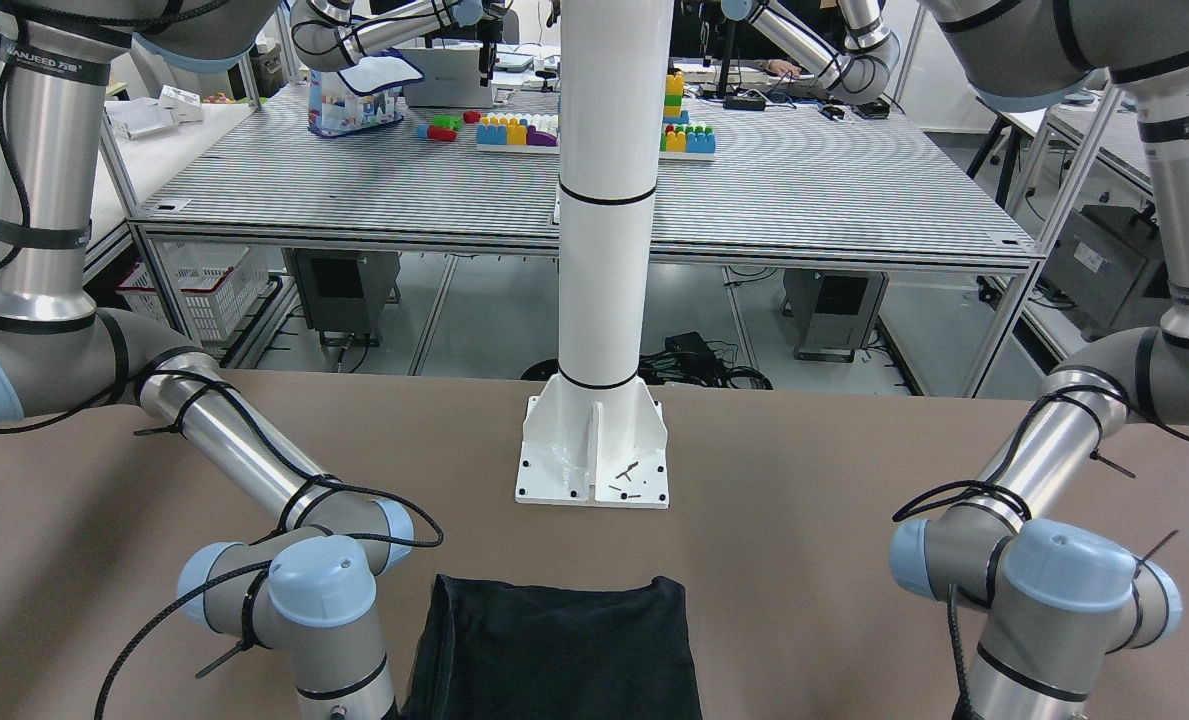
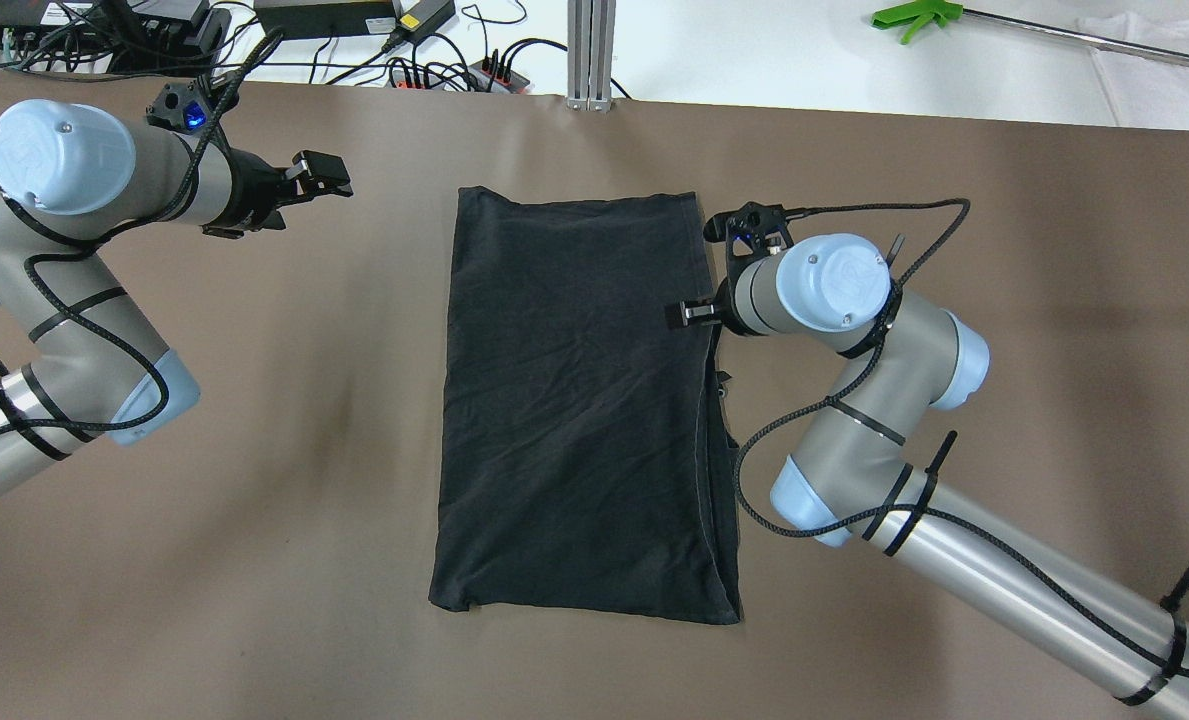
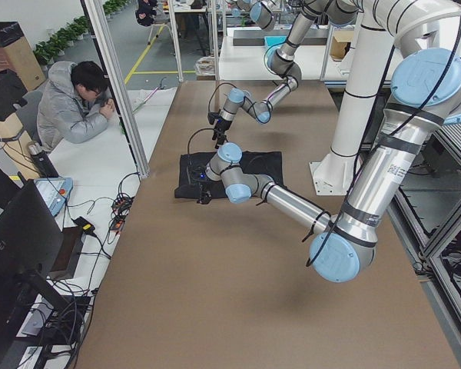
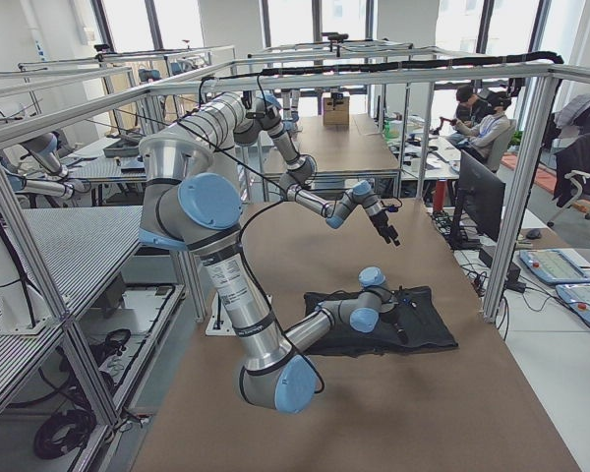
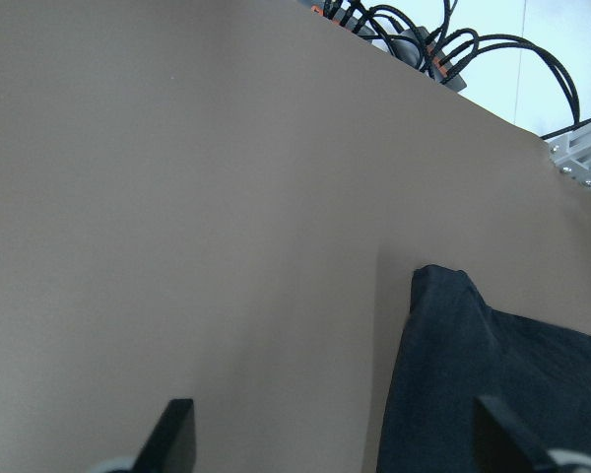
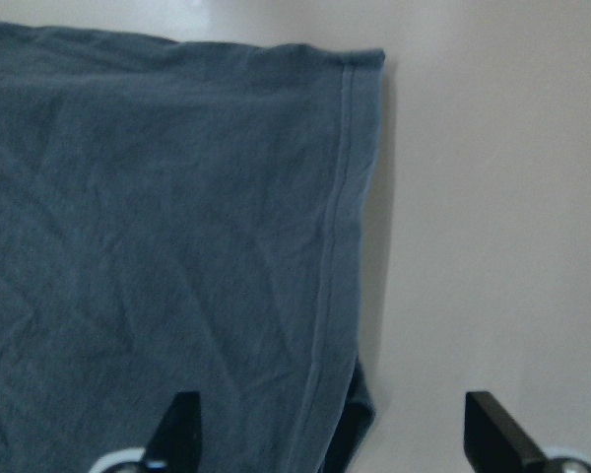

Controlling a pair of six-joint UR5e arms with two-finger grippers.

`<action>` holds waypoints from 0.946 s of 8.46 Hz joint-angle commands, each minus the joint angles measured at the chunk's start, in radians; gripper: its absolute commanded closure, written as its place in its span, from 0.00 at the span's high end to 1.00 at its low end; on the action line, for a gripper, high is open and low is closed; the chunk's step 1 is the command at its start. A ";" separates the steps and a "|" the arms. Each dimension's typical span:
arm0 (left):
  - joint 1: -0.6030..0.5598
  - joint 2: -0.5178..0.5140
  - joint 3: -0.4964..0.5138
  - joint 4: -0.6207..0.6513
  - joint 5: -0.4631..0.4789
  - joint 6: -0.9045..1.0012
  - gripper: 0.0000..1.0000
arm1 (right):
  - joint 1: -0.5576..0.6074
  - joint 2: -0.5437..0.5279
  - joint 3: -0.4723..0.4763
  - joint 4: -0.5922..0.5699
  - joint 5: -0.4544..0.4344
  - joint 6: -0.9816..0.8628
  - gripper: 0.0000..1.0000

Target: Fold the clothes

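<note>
Black clothes (image 2: 574, 400) lie flat; monitor (image 3: 19, 254) reads HUAWEI

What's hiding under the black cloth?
Only the brown table shows around the black cloth. Another layer of cloth peeks out along one long edge. Whatever lies beneath the middle is covered.

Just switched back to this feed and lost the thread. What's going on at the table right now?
Two robot arms are working on a black rectangular fabric piece that lies flat on the brown table, with a second layer showing along its right side. The right tool sits open at the cloth's right hemmed edge, gripping nothing yet. The left tool hangs open over bare table off the cloth's far left corner, clear of it.
</note>
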 commanded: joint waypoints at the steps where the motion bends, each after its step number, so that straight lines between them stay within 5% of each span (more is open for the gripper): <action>1: 0.001 0.003 -0.002 0.000 0.000 -0.003 1.00 | -0.085 -0.070 0.031 0.012 -0.005 0.047 0.94; 8: 0.015 -0.001 -0.005 0.000 0.015 -0.012 1.00 | -0.039 -0.182 0.127 0.005 0.006 0.021 0.94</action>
